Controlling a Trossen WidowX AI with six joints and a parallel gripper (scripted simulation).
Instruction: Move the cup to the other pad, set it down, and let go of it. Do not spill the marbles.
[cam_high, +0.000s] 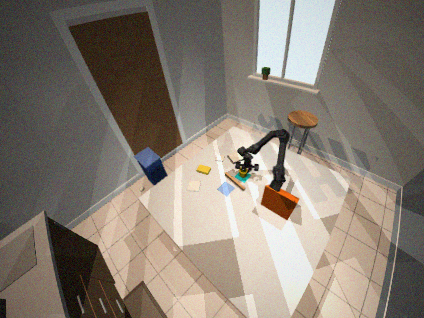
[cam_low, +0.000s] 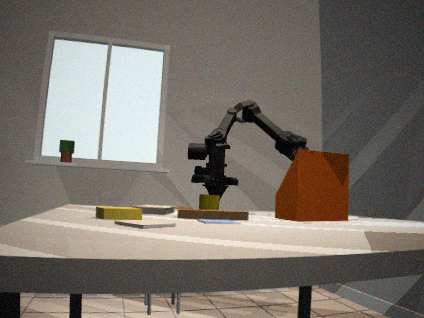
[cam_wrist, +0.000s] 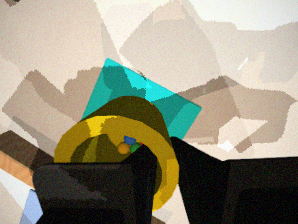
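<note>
Grey walls, a brown door (cam_high: 125, 82), a bright window (cam_high: 292, 37), a round stool (cam_high: 302, 120) and a tiled floor (cam_high: 350, 270).

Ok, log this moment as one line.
gripper: shut on cup | cup: upright over teal pad | marbles: inside cup | release: not yet

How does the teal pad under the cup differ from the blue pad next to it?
The teal pad is brighter and greener; the blue pad is paler. The teal pad is partly covered by the yellow cup, which the gripper grips by its wall; the blue pad lies bare, with nothing on it. Both are thin flat squares on the table.
</note>
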